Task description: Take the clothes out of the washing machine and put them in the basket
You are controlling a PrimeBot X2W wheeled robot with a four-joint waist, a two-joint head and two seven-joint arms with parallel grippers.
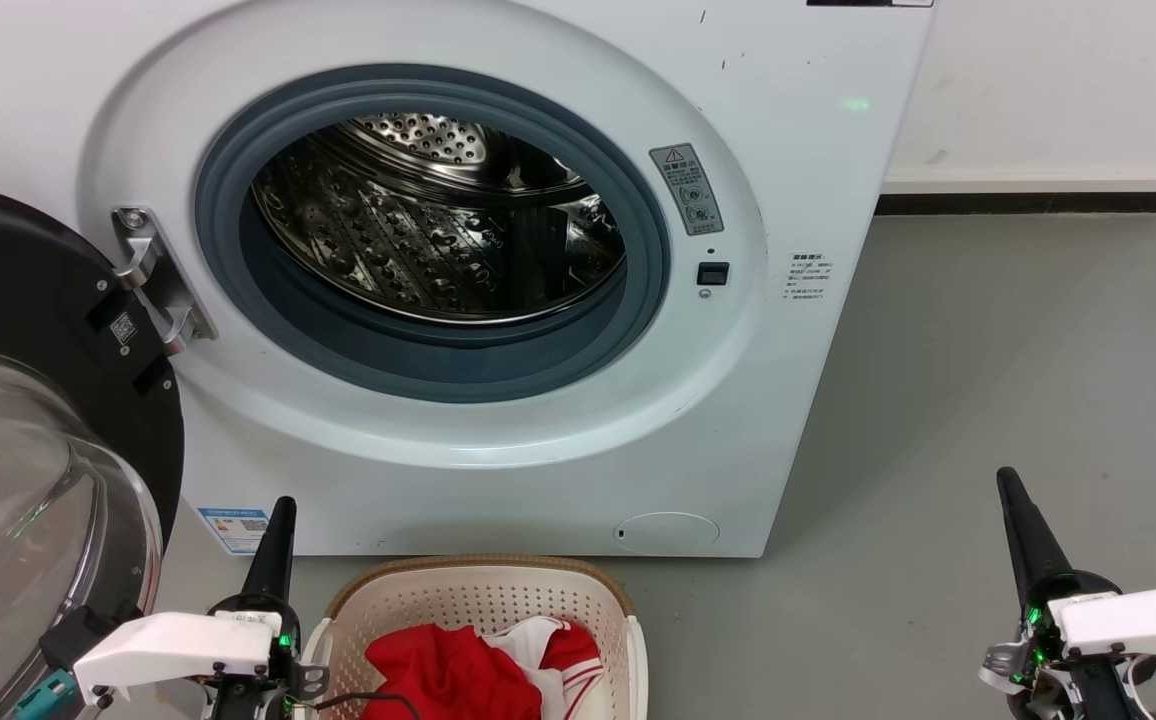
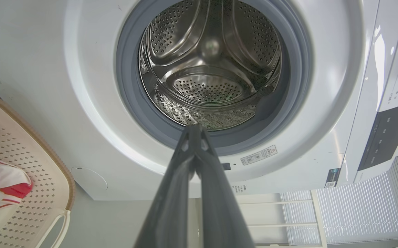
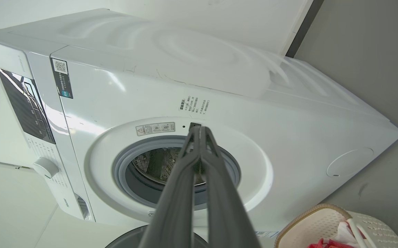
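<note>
Clothes [image 1: 458,668]: we see them in the basket [image 1: 483,598]
Left claw [image 1: 283,508]: pressed together
Right claw [image 1: 1007,480]: pressed together

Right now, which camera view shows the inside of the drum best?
The left wrist view: it looks straight into the drum, down to its back wall. The head view shows it slanted from above; the right wrist view shows a small part.
</note>
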